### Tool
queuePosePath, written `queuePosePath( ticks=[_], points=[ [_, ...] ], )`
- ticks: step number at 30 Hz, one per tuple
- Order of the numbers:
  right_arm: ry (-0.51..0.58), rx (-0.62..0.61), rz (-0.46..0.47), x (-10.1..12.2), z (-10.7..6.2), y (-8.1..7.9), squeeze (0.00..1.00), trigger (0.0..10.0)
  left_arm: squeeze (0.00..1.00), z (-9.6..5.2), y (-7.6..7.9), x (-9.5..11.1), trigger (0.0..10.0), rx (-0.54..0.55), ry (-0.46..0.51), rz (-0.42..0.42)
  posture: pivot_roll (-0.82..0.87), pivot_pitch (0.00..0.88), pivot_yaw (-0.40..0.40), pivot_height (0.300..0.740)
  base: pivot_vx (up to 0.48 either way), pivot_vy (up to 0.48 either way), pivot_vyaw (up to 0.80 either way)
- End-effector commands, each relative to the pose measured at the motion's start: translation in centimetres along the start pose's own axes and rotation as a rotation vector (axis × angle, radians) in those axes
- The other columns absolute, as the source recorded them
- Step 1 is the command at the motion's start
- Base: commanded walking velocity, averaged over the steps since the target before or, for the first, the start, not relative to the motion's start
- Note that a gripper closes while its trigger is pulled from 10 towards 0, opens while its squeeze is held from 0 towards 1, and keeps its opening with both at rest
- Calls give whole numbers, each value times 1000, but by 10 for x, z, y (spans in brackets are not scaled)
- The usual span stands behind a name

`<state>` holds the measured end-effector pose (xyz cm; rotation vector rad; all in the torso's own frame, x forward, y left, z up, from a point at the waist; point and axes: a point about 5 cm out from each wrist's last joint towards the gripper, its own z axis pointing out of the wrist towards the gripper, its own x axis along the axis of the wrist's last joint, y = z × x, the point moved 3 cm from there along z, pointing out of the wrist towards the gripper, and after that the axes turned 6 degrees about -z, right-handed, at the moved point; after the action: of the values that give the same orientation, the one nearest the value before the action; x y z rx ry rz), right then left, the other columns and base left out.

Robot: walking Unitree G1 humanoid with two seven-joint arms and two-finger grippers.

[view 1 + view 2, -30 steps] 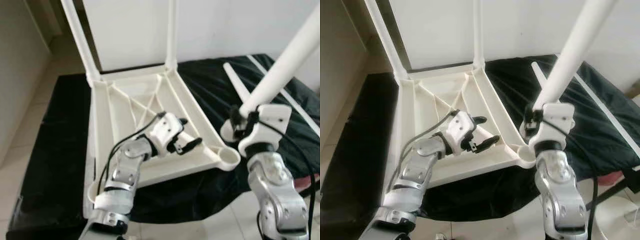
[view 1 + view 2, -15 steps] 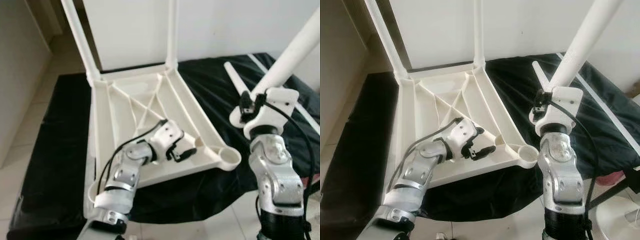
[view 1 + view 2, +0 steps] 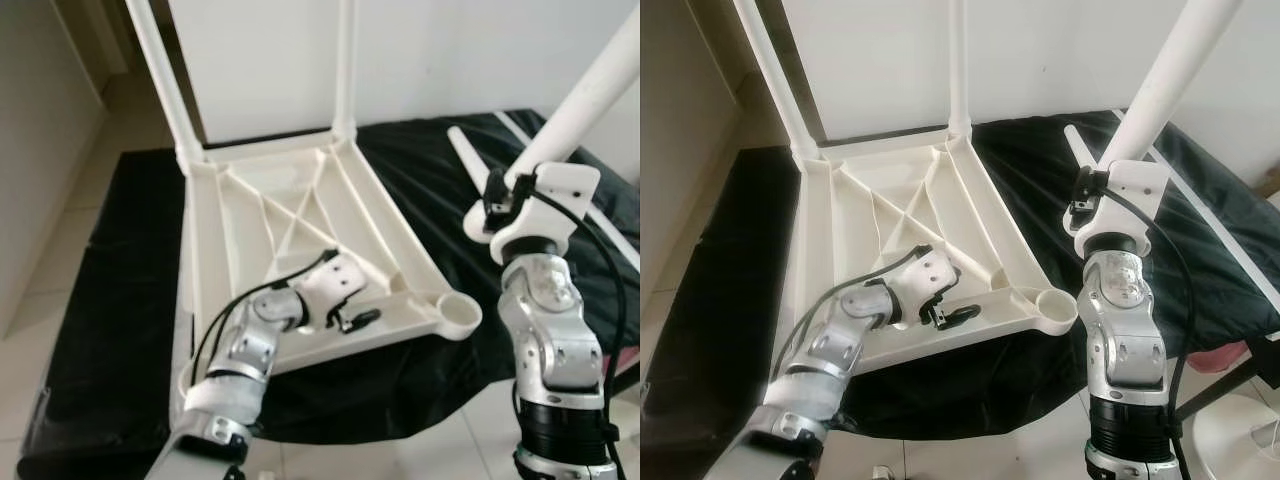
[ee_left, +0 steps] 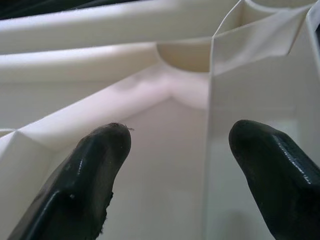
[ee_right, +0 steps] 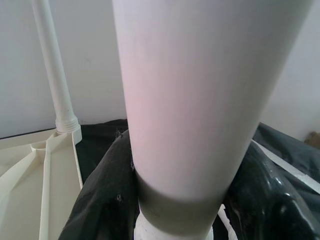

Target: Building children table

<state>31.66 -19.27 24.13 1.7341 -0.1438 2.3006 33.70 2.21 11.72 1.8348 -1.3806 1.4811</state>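
- Left eye: white tabletop (image 3: 300, 250) lies upside down on black cloth (image 3: 110, 300), ribs facing up, 2 legs (image 3: 345, 60) already standing in the far corners. Left gripper (image 3: 352, 312) sits inside the frame near the front rim — fingers apart, holding nothing. Empty round socket (image 3: 460, 312) at the near right corner.
- Right eye: right gripper (image 3: 1102, 195) raised, clamped on a white table leg (image 3: 1165, 75) that slants up and to the right; leg's lower end is above and to the right of the socket, not in it. Spare leg (image 3: 1080, 150) lies on the cloth behind.
- Left wrist: both black fingertips (image 4: 100, 165) wide, tabletop rib between them, no contact I can confirm.
- Right wrist: held leg close up — 1 mounted leg and cloth beyond.
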Motion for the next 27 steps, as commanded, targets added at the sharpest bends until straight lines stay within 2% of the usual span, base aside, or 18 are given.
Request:
queuePosePath(
  ticks=[1, 4, 8, 10, 12, 13, 15, 19, 27],
  points=[
    [22, -8, 9, 3, 1, 0, 0, 10000, 0, -8, -41, -8, 10000, 509, -33, 17, -37, 0, 34, 740, 0, 0, 0],
    [22, -15, 10, 2, 1, 1, 0, 10000, 0, -13, -57, -9, 10000, 665, -86, 68, -36, 0, 36, 740, 0, 0, 0],
    [22, -19, 10, 1, 2, 1, 0, 10000, 0, -16, -65, -7, 10000, 732, -97, 82, -36, 0, 36, 740, 0, 0, 0],
    [19, -23, 16, 0, 2, 1, 0, 10000, 0, -23, -82, -4, 10000, 849, -107, 41, -31, 0, 36, 740, 0, 0, 0],
    [19, -23, 16, 0, 2, 1, 0, 10000, 0, -23, -82, -4, 10000, 849, -107, 41, -31, 0, 36, 740, 0, 0, 0],
    [17, -24, 19, 0, 3, 0, 0, 10000, 0, -29, -93, -1, 10000, 930, -112, -1, -30, 0, 35, 740, 0, 0, 0],
    [17, -24, 21, -1, 3, 0, 0, 10000, 0, -33, -99, 2, 10000, 979, -107, -21, -32, 0, 37, 740, 0, 0, 0],
    [16, -31, 23, -2, 3, 0, 0, 10000, 0, -39, -106, 1, 10000, 1038, -117, -45, -32, 0, 40, 740, 0, 0, 0],
    [9, -39, 25, -4, 2, 1, 0, 10000, 0, -39, -108, 2, 10000, 1031, -105, -73, -32, 0, 45, 740, 0, 0, 0]
  ],
)
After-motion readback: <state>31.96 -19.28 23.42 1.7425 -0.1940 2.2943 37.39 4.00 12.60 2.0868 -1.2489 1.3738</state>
